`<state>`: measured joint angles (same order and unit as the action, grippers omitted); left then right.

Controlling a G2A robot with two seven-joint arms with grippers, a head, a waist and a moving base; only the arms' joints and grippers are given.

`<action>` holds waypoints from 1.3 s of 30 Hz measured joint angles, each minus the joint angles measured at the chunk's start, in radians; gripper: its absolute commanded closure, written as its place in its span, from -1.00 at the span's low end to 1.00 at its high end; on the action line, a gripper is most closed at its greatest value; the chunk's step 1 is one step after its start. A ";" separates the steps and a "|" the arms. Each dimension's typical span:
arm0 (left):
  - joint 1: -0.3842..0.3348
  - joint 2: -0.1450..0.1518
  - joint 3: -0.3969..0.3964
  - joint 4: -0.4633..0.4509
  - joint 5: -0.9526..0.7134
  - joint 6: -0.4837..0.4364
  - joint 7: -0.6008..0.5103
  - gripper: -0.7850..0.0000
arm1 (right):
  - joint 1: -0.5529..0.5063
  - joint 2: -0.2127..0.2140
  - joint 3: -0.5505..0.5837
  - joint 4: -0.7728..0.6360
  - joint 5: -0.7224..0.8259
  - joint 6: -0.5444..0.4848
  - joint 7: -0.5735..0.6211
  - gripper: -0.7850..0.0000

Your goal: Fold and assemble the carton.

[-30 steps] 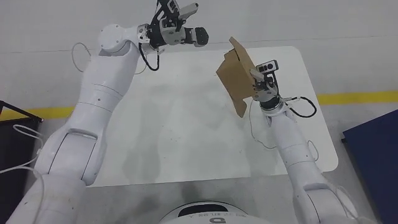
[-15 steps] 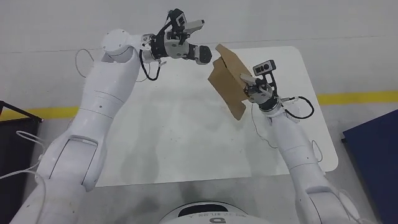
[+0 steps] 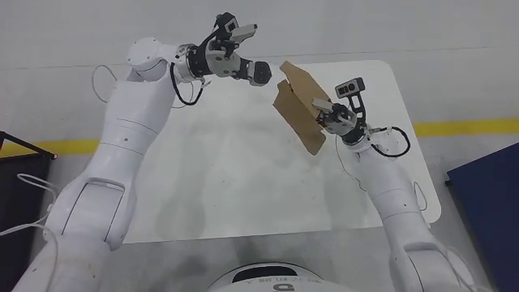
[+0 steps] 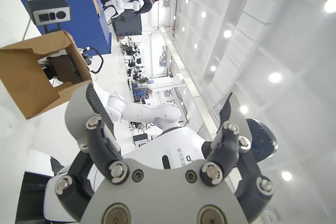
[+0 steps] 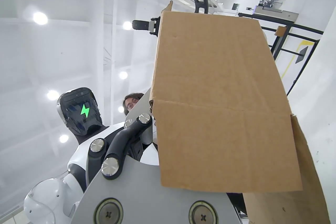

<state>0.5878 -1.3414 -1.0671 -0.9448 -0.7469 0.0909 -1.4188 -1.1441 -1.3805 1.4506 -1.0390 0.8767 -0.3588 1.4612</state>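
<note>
Table (image 3: pixel 243 180) first, white top; R gripper (image 3: pixel 326 116) sits at abt 2 o'clock from table centre, raised off the top; it's clamped on the carton (image 3: pixel 298 104), w/ one finger (image 5: pixel 138 110) lying vs the outside of a brown wall at its edge, other finger hidden behind cardboard; carton hangs in the air, tilted, not touching the table, abt 1 o'clock from centre; brown corrugated board, partly opened into a tube w/ flaps sticking out, open end turned toward the L arm; thru that opening, from the L wrist cam, dark gripper parts show inside the carton (image 4: pixel 26 78); L gripper (image 3: pixel 259 71) is furthest off, abt 12 o'clock, over the table's far edge; its jaws are spread wide, nothing btwn them; it's near the carton, at abt 10 o'clock of it, but apart, no contact.
</note>
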 measured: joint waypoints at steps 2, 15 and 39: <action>-0.006 -0.005 0.013 0.018 -0.009 0.005 -0.001 -1.00 | -0.004 0.002 -0.004 -0.011 -0.009 0.002 0.002 1.00; -0.096 -0.055 0.111 0.189 -0.045 -0.007 -0.038 -1.00 | -0.008 0.011 -0.021 -0.030 -0.018 0.005 0.005 1.00; -0.152 -0.099 0.166 0.310 -0.040 -0.024 -0.091 -1.00 | 0.023 0.018 -0.076 -0.017 -0.023 0.011 0.011 1.00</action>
<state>0.4361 -1.4402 -0.9016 -0.6346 -0.7868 0.0666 -1.5094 -1.1214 -1.3623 1.3743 -1.0564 0.8533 -0.3480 1.4720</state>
